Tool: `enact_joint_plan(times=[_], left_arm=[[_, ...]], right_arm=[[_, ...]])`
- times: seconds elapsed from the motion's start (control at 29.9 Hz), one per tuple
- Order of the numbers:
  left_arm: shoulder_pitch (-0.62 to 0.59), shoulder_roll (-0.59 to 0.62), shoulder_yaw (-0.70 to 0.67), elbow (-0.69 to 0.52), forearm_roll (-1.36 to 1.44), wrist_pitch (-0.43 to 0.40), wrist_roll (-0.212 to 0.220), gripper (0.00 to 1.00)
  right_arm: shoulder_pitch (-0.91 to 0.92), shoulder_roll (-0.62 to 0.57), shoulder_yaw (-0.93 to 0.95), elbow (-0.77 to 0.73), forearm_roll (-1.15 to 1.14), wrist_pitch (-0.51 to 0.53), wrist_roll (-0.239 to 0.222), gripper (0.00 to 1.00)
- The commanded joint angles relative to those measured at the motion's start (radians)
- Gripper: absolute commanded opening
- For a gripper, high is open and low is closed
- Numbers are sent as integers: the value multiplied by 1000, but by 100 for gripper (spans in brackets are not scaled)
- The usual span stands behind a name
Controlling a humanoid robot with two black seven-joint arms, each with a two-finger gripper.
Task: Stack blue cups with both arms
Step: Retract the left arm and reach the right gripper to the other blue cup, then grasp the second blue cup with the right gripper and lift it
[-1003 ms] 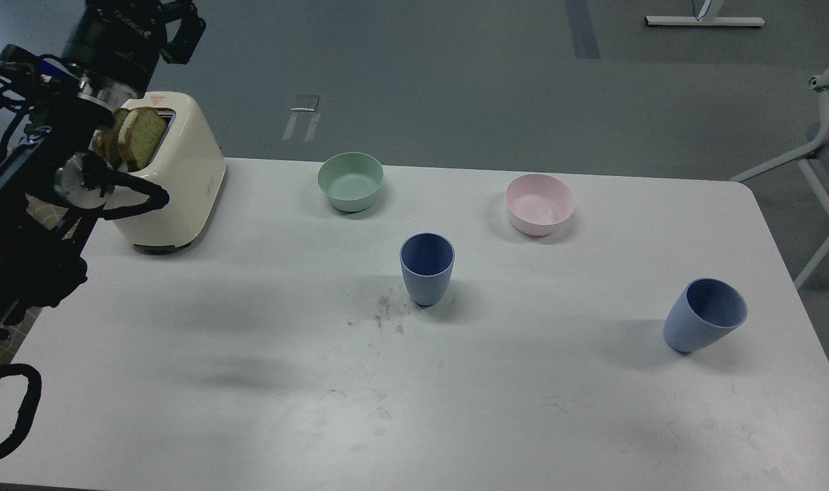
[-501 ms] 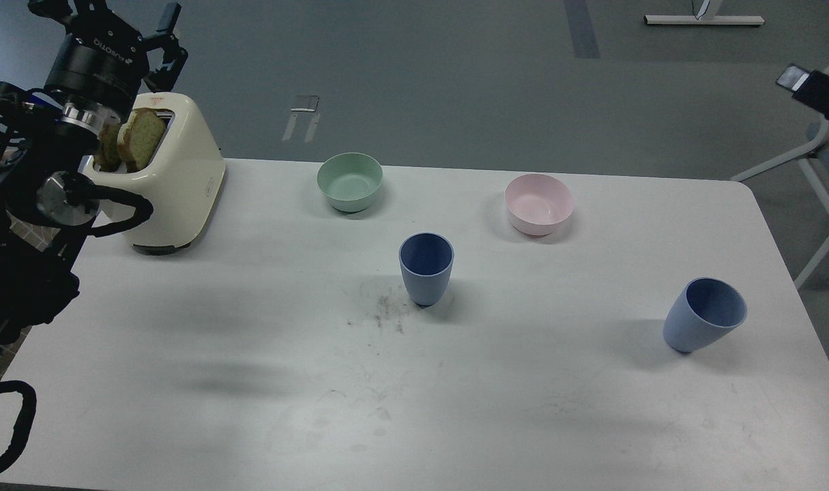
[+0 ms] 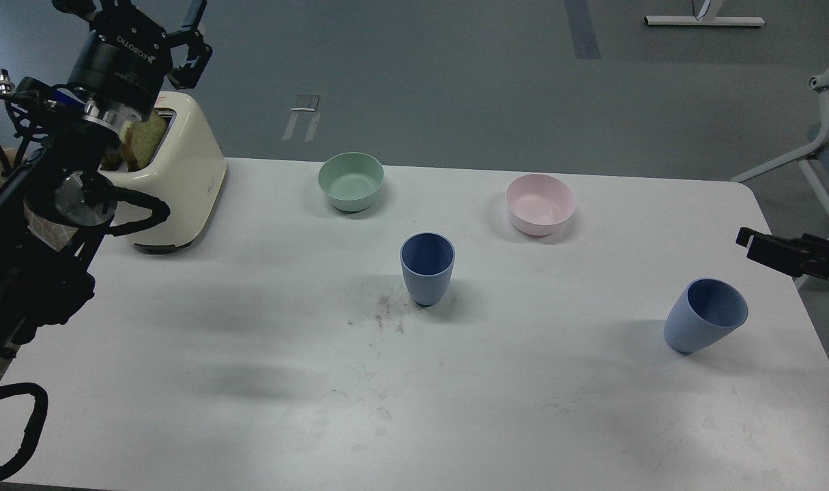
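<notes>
Blue cups both upright, untouched on tabletop (image 3: 250, 382): centre cup (image 3: 426, 269), right cup (image 3: 705, 315) at 4 o'clock. My right gripper (image 3: 752, 243) nearer that one, empty, jaw state unclear. Left gripper (image 3: 144, 13) far off at 10 o'clock, jaws spread, empty.

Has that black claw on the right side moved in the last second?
Yes. The right gripper was out of view a second ago; now it reaches in from the right edge, low over the table's edge, above the right blue cup.
</notes>
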Motion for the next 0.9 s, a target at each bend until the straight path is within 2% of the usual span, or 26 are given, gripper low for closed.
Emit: enact_joint_plan(times=[0.0,0.1,0.23,0.27,0.33,0.4,0.53,0.64,0.7,0.8,0.87], left_arm=[[-1,-5,0,0,2,0,0,98],[-1,-6,0,0,2,0,0,98],[-1,-6,0,0,2,0,0,98],[-1,-5,0,0,2,0,0,98],[-1,-5,-2,0,2,0,0,98],[-1,-5,-2,0,0,0,0,98],[-1,-8,0,0,2,0,0,98],[-1,-8,0,0,2,0,0,98],[-1,-6,0,0,2,0,0,98],[-1,-5,0,0,2,0,0,98],[-1,-3,0,0,2,0,0,98]], right_arm=[[-29,23,-45,-16,-44,0,5,100],[-39,30,-77,-21,-47,0,5,100],[-37,33,-102,-39,-61,0,2,90],[-37,33,-102,-39,-71,0,1,84],[-35,33,-102,-39,-73,0,1,78],[-32,36,-102,-41,-73,0,-1,61],[-31,52,-102,-42,-73,0,-4,35],[-29,62,-100,-41,-73,0,-5,27],[-28,66,-99,-41,-73,0,-5,26],[-28,64,-99,-41,-73,0,-5,16],[-28,63,-100,-41,-71,0,-5,4]])
